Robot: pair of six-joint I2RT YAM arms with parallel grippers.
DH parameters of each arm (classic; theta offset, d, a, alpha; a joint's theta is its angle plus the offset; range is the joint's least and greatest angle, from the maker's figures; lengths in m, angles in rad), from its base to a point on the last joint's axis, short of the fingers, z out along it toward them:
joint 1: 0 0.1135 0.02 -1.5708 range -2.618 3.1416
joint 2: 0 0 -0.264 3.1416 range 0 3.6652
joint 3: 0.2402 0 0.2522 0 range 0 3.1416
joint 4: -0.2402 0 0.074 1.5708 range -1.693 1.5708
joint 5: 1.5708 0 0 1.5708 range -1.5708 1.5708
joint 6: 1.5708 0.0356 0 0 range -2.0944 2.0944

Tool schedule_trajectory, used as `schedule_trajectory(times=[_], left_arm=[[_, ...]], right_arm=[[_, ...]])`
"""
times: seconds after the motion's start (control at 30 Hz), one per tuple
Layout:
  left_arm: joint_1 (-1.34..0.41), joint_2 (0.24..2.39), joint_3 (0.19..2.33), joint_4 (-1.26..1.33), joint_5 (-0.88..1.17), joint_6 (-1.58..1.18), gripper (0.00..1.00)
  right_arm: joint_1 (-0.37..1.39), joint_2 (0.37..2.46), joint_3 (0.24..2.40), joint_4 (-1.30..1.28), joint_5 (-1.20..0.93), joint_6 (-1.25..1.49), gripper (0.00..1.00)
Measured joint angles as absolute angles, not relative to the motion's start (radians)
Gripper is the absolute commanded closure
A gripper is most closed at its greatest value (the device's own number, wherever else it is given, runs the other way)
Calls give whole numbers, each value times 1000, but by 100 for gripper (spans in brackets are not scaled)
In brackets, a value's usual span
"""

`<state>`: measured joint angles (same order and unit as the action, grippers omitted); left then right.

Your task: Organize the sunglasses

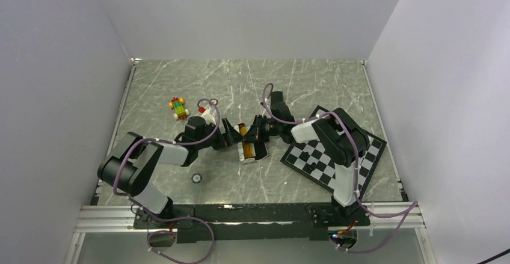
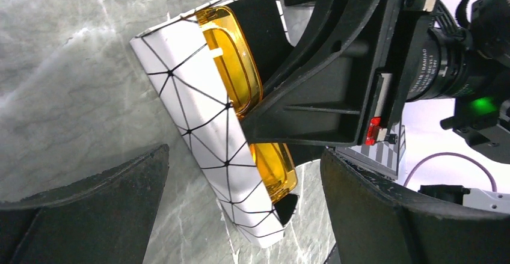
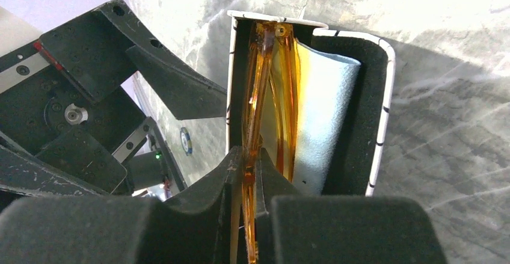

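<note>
The orange translucent sunglasses stand on edge inside the open white case with black line pattern, beside a pale blue cloth. My right gripper is shut on the orange frame's near end. In the left wrist view the sunglasses lie along the case. My left gripper is open, with its fingers on either side of the case's end and not touching it. From above, both grippers, left and right, meet over the case mid-table. The black wire-framed pair is out of view.
A colourful toy car sits at the back left. A chessboard lies under the right arm. A small round disc lies near the front, left of centre. White walls close in three sides.
</note>
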<state>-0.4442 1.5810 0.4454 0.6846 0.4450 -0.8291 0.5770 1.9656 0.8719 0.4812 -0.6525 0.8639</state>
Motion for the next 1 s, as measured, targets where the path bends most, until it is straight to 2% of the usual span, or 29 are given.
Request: schedule_trajectory(times=[0.37, 1.0], left_arm=[[-450, 1540, 451, 590, 395, -807, 1], [-455, 1516, 453, 574, 394, -806, 1]], right_arm=[[584, 1916, 882, 371, -572, 813, 69], [594, 1806, 892, 208, -480, 749, 56]])
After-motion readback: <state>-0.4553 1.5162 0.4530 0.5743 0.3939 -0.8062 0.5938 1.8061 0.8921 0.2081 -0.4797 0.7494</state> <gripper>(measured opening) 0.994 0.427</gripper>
